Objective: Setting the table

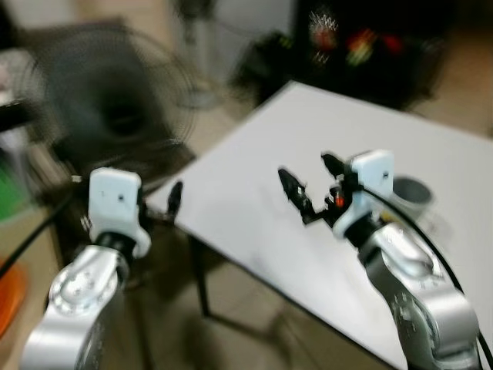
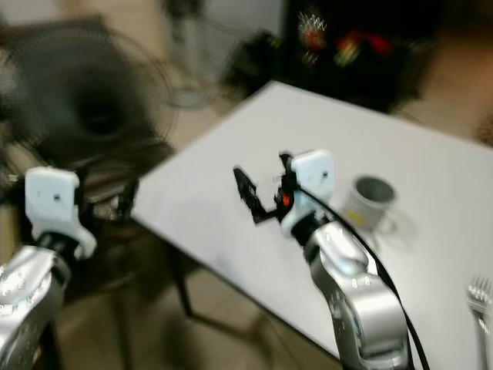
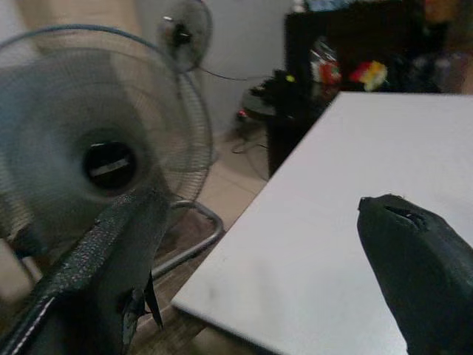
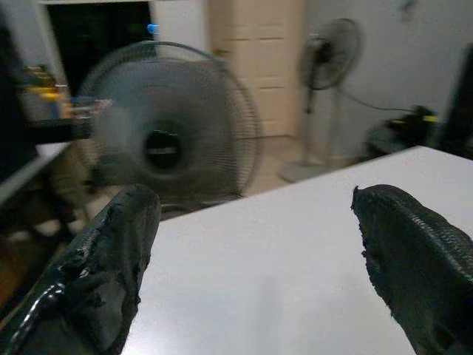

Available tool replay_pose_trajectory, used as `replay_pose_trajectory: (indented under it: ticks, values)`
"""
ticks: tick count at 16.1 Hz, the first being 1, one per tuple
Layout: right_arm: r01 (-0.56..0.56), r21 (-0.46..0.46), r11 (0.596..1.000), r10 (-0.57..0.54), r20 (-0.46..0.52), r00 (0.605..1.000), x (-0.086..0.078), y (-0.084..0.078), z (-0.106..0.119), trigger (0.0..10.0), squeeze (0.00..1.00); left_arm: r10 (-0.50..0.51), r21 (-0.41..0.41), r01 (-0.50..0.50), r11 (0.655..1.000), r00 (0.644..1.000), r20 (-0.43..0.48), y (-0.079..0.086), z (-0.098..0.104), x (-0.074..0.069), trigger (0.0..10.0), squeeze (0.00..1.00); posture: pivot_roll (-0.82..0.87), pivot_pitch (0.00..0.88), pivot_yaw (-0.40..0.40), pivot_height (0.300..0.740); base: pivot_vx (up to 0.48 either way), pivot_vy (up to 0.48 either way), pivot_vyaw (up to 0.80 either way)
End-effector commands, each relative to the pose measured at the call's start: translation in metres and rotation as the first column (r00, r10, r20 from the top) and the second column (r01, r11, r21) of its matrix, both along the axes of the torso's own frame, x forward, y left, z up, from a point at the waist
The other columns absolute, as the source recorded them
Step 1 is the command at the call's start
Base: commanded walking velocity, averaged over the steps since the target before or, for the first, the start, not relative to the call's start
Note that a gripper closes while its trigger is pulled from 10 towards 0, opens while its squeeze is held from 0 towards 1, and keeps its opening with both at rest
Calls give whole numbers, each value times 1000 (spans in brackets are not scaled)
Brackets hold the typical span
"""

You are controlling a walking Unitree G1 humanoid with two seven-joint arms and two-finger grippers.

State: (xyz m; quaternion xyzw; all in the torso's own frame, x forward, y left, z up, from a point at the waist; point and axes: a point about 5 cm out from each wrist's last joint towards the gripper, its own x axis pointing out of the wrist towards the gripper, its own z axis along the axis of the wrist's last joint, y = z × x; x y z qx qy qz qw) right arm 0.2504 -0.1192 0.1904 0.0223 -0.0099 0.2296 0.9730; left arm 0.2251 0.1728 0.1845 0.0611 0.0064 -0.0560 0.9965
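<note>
Right eye view showed the task's things most plainly: a grey cup stood on the white table, just right of the right arm's wrist, and a fork lay at the near right edge, well apart from the cup. Neither was held. The right gripper hovered over the middle of the table, left of the cup, its two black fingers spread wide with nothing between them. The left gripper hung at the table's near left corner, just off the edge; its fingers stood apart too, empty.

By my judgement the setting was at an early step — cup and fork were on the table but not yet arranged as a place, and an orange plate showed only in part, at the left edge of the head left view. The next move would call for a turn to the left, toward the other table with the orange plate; the fork, flat on the surface, looked a harder pick than the cup.

Beyond the table's left edge stood a large floor fan — a second, taller fan farther off by the wall. A dark shelf with coloured items stood at the far side. Both head views were blurred.
</note>
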Motion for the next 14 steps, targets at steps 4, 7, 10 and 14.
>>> replay_pose_trajectory:
  ticks: [4, 7, 10, 14]
  values:
    - [-33, 10, 999, 33, -34, 999, -3, 3, -6, 10000, 1000, 16, 0, -16, 1000, 999, 31, 1, 6, 1, 10000, 0, -59, 0, 31, 740, 0, 0, 800]
    - [-40, 19, 999, 41, -64, 997, -3, 4, -12, 10000, 1000, 13, -4, -13, 1000, 999, 36, 0, 7, 4, 10000, 0, -59, 0, 39, 740, 0, 0, 800]
    - [-55, 26, 998, 57, -83, 995, -4, 7, -17, 10000, 1000, 17, 2, -17, 1000, 999, 39, 2, 9, 5, 10000, 0, -57, 0, 39, 740, 0, 0, 800]
    - [-32, 48, 998, 37, -124, 992, -3, 4, -28, 10000, 1000, 13, 6, -14, 1000, 999, 38, 1, 7, 5, 10000, 0, -52, 0, 39, 740, 0, 0, 800]
